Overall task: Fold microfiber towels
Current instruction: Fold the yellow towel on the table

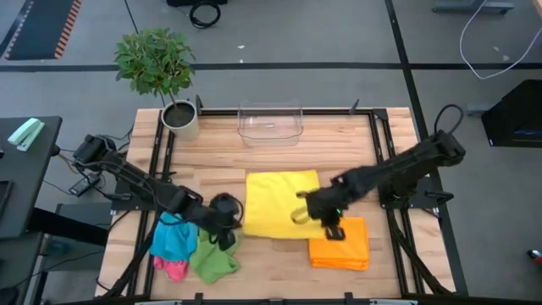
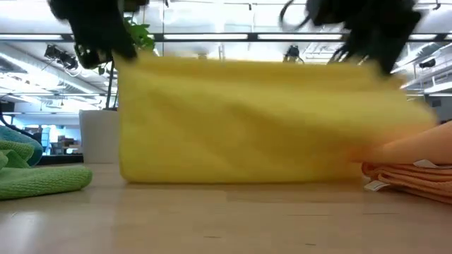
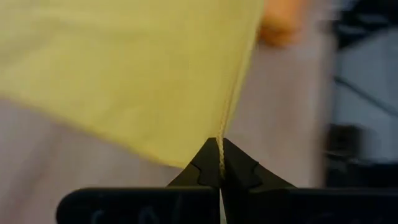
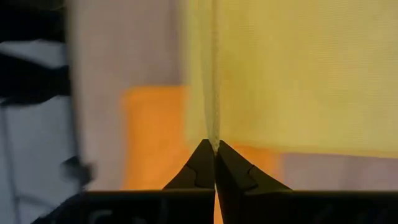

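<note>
Each gripper — left, right — pinches the yellow towel, hanging curtain-like in the low view.

No readable text, label or number anywhere.

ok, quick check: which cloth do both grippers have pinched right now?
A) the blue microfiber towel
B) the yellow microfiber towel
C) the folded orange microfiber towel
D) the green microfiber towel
B: the left gripper and the right gripper are each shut on an edge of the yellow microfiber towel, which hangs lifted between them in the low view.
</note>
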Controlling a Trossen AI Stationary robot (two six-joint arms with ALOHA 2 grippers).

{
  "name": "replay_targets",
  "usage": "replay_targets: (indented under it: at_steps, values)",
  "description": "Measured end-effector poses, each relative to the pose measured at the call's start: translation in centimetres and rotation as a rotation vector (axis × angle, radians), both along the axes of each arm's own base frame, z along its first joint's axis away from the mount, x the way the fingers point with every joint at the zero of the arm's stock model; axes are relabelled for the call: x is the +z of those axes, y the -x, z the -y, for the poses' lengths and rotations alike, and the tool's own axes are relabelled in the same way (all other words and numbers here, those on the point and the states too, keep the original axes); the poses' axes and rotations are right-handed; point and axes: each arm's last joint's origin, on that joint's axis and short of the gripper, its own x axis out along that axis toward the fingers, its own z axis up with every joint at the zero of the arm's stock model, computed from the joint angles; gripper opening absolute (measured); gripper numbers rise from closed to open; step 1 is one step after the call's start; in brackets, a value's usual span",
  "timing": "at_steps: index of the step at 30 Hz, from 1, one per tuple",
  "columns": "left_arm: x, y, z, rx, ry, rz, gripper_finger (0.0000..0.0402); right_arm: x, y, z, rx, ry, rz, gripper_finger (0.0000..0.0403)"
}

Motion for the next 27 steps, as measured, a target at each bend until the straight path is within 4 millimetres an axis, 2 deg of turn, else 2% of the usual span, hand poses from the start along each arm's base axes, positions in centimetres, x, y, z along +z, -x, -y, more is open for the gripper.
replay_targets:
  at_steps: [4,8,11,16,19,27]
  values:
    - [-0.8,-0.2,-2.2,0.098,-0.096,-0.084,0.0004,-0.6,-1.1,4.1,-0.092,0.094,-0.003,0.0003]
    - [-2.0,-1.4,-4.2,0.1,-0.186,-0.144,0.0004,-1.2,-1.2,8.2,-0.134,0.163,-0.03,0.0003]
    - [-3.5,-2.7,-5.7,0.093,-0.25,-0.184,0.0004,-2.6,-1.2,10.4,-0.146,0.177,-0.078,0.0003]
    - [-6.3,-4.9,-8.0,0.07,-0.316,-0.238,0.0004,-4.9,-1.5,12.3,-0.153,0.219,-0.15,0.0003]
    - [-7.3,-5.4,-9.2,0.078,-0.33,-0.272,0.0004,-5.7,-1.8,13.0,-0.167,0.269,-0.159,0.0003]
    - [-7.2,-5.5,-11.6,0.081,-0.373,-0.289,0.0004,-5.7,-1.9,14.2,-0.222,0.299,-0.138,0.0003]
